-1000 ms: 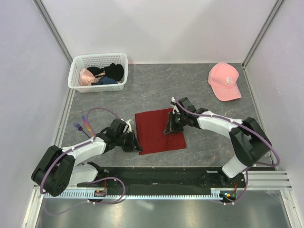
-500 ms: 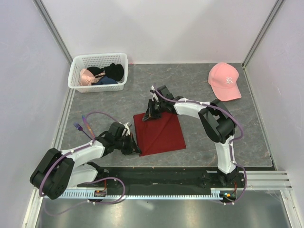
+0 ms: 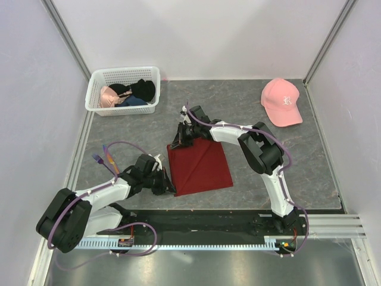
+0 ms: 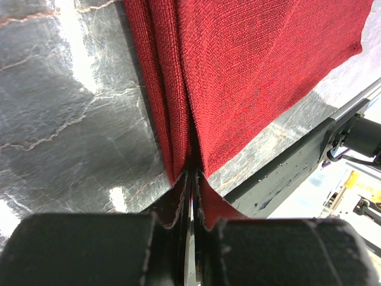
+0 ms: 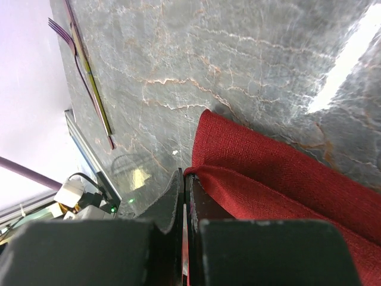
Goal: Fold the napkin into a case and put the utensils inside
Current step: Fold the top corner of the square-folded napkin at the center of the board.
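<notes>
The napkin (image 4: 256,65) is matt, coarsely woven dark red cloth; the table (image 5: 238,53) looks smooth, glossy, grey-veined like stone; the basket (image 3: 122,110) is white latticed plastic.

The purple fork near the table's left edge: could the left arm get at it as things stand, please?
Probably not yet: the fork lies nearby with nothing in the way, but the left claw is shut on the napkin and must release first.

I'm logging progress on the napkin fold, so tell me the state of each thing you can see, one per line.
napkin: lying flat, partly doubled over, pinched at two left corners
left gripper: shut on the near corner
right gripper: shut on the far corner
utensils: lying left of the napkin, not inside
basket: upright, holding garments
cap: crown up
</notes>
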Action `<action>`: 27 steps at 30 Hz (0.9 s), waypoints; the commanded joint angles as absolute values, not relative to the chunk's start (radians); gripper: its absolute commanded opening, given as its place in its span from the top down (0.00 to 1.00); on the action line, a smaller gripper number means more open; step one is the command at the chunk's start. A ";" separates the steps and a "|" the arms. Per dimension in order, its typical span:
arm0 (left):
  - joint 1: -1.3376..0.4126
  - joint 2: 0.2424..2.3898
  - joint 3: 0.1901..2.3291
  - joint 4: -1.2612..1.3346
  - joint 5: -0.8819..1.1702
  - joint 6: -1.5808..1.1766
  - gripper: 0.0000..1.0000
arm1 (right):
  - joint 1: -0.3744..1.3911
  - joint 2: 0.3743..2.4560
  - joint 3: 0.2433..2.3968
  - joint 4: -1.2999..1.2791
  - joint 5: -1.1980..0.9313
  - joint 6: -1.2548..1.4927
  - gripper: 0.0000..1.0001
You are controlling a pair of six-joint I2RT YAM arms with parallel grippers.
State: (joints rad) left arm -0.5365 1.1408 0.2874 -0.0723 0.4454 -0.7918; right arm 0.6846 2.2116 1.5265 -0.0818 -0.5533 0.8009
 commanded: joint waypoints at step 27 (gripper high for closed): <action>-0.538 1.060 0.480 -0.204 0.377 -0.798 0.83 | 0.499 1.928 1.307 -0.172 -0.477 0.637 0.57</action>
